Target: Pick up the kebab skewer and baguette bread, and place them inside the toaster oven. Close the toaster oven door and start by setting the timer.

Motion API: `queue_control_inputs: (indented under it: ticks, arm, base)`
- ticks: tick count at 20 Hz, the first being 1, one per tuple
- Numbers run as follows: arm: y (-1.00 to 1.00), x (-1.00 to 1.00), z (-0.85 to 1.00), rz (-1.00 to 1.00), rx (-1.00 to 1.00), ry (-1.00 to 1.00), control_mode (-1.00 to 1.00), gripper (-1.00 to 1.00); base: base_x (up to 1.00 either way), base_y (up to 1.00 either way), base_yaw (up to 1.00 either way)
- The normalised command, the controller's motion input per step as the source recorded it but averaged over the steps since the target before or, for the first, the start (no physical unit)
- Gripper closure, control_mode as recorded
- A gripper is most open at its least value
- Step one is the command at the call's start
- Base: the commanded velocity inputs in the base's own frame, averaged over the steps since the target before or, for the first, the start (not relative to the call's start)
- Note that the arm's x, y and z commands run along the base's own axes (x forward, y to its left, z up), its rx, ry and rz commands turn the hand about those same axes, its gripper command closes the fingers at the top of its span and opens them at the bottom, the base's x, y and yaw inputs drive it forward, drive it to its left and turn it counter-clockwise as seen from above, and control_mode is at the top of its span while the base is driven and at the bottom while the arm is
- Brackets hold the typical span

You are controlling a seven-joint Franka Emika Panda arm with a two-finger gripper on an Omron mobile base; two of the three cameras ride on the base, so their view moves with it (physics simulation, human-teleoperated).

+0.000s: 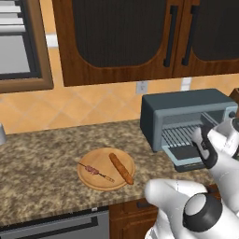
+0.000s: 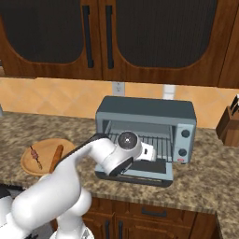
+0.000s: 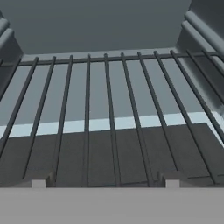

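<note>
Two light grey fingertips (image 3: 38, 183) show at the bottom of the hand view, set wide apart with nothing between them, so your gripper (image 3: 104, 183) is open and empty. Directly ahead of the jaws lies the wire rack (image 3: 109, 109) of the toaster oven (image 2: 145, 117), and below them the toaster oven door (image 2: 140, 173) hangs folded down flat. Nothing sits on the rack yet.

Both foods lie well off to the left of the jaws, on a round wooden plate (image 1: 88, 179) on the granite counter (image 1: 37, 158). The kebab skewer (image 1: 96, 172) is probably light and stiff, but its stick is thin and lies flat, so you should pinch across a meat chunk near the middle, not the bare stick. The baguette bread (image 1: 121, 168), just beside it, looks light with a firm crust; take it across its thickest midsection so it will not tip, and squeeze gently, since I judge it could dent.
</note>
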Motion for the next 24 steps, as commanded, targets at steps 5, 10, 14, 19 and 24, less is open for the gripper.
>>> queue_control_inputs:
  ticks: [5, 10, 14, 19, 24]
  arm:
    - [0.00, -0.41, -0.38, 0.00, 0.00, 0.03, -1.00, -1.00]
    - [0.00, -0.33, -0.35, 0.00, 0.00, 0.07, -1.00, -1.00]
    - [0.00, -0.36, -0.06, 0.00, 0.00, 0.05, -1.00, -1.00]
    - [0.00, -0.12, 0.88, 0.00, 0.05, 0.08, -1.00, -1.00]
    - [0.35, -0.24, 0.41, 0.00, 0.02, 0.15, -1.00, -1.00]
  base:
    - [0.00, 0.00, 0.00]
    - [0.00, 0.00, 0.00]
    - [0.00, 0.00, 0.00]
    - [0.00, 0.00, 0.00]
    - [0.00, 0.00, 0.00]
